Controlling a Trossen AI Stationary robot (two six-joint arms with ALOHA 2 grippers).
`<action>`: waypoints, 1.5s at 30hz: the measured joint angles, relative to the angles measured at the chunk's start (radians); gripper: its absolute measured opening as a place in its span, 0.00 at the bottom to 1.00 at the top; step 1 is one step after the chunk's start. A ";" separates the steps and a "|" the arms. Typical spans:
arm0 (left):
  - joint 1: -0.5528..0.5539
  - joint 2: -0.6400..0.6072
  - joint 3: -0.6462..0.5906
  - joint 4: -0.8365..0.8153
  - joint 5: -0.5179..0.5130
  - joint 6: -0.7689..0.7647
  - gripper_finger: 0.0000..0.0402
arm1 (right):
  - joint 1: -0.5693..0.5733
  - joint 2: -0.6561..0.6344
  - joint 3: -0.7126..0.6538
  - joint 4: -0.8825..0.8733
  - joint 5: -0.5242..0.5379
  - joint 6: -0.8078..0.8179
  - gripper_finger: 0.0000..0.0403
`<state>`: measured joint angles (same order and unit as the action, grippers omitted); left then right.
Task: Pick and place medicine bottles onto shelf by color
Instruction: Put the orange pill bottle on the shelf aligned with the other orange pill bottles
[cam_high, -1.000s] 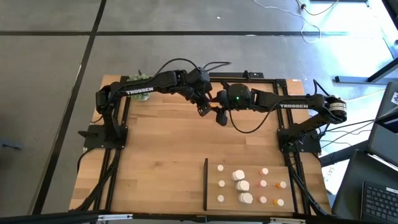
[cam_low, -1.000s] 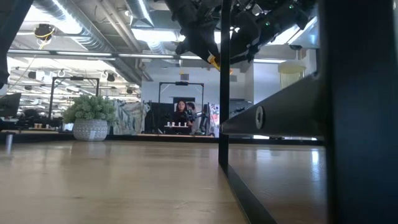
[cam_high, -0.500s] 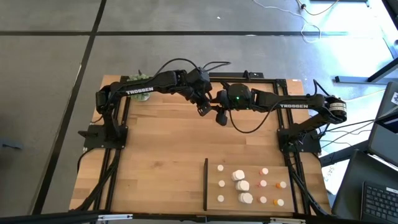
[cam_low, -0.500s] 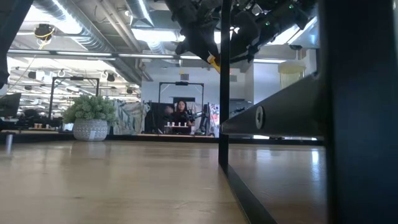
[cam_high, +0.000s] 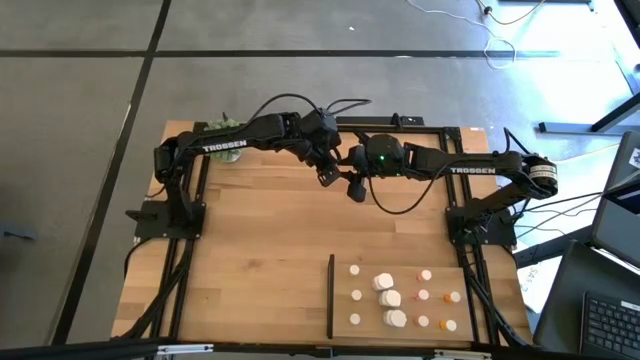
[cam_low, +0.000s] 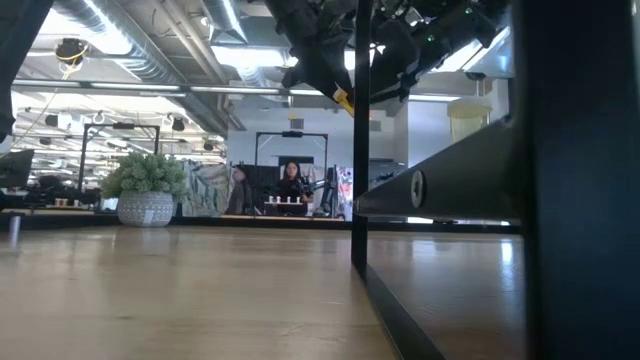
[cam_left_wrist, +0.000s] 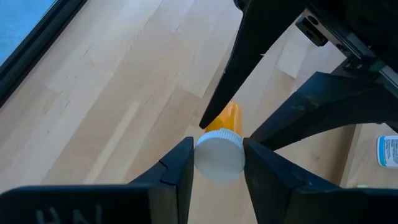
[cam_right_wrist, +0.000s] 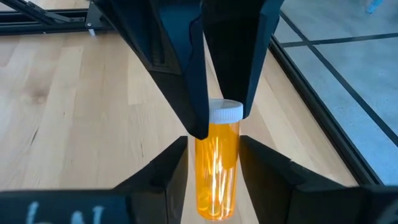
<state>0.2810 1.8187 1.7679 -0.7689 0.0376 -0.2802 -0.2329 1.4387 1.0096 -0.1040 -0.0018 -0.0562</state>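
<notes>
orange bottle (cam_right_wrist: 217, 158) mid-air above the counter (cam_high: 260, 250), left gripper (cam_left_wrist: 219, 163) clamped on its cap, right gripper (cam_right_wrist: 214, 168) loosely around its body; mistimed handover risks dropping it.

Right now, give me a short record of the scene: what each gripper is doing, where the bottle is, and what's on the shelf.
left gripper: above the table's middle rear, fingers clamped on the white cap of the orange bottle
right gripper: meets the left one, fingers either side of the bottle's orange body; grip not clear
orange bottle: in the air between both grippers
shelf: near right of the table, white bottles beside its black strip, orange ones farther right
stage: handover between arms, bottle not yet placed
</notes>
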 joint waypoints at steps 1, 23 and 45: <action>0.000 0.000 0.000 0.000 0.000 0.000 0.28 | 0.000 0.000 0.000 0.000 0.000 0.000 0.36; 0.000 0.000 -0.001 0.015 -0.001 0.000 0.28 | 0.000 0.000 0.000 0.000 0.011 0.000 0.26; -0.003 0.001 -0.001 0.023 0.003 0.000 0.28 | 0.000 0.000 0.000 0.000 0.008 0.002 0.40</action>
<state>0.2783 1.8194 1.7672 -0.7464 0.0406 -0.2802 -0.2325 1.4384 1.0096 -0.1041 0.0059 -0.0540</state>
